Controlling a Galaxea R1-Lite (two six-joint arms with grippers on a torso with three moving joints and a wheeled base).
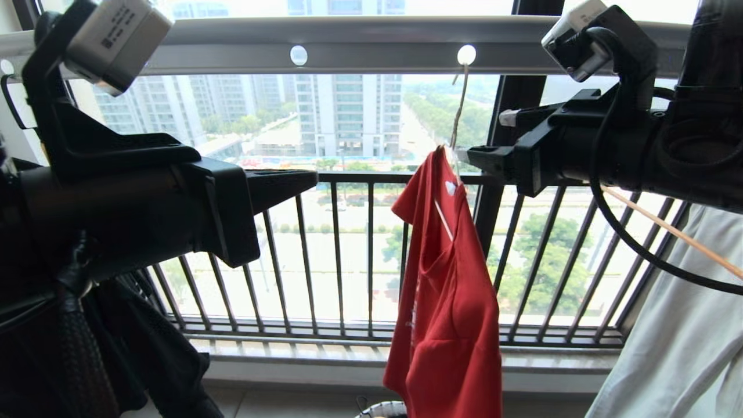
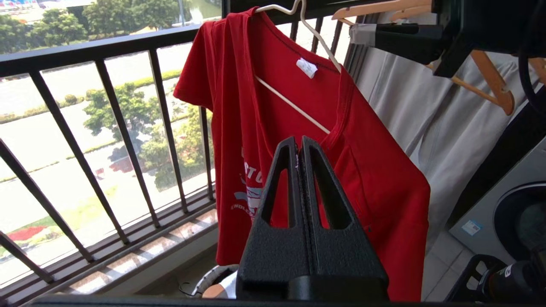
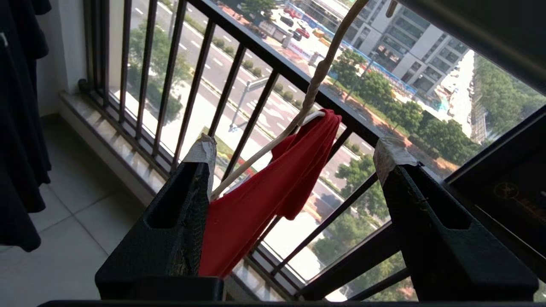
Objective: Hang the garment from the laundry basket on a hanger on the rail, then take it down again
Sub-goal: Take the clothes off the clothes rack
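The red garment (image 1: pixel 447 290) hangs bunched on the thin white hanger (image 1: pixel 458 110), whose hook reaches up into a hole of the grey rail (image 1: pixel 377 52). My right gripper (image 1: pixel 487 136) stands open just right of the hanger's neck. In the right wrist view the hanger wire (image 3: pixel 307 98) and red cloth (image 3: pixel 256 200) lie close beside one finger, and nothing is clamped in the gripper (image 3: pixel 296 147). My left gripper (image 1: pixel 313 180) is shut and empty, left of the shirt and apart from it (image 2: pixel 298 140). The laundry basket (image 1: pixel 383 409) shows its rim on the floor below the shirt.
The dark barred window railing (image 1: pixel 348 249) runs behind the shirt. A black garment (image 1: pixel 145 348) hangs at the left. A white garment (image 1: pixel 685 325) on a wooden hanger (image 2: pixel 490 81) hangs close on the right. A washing machine (image 2: pixel 512 213) stands beyond it.
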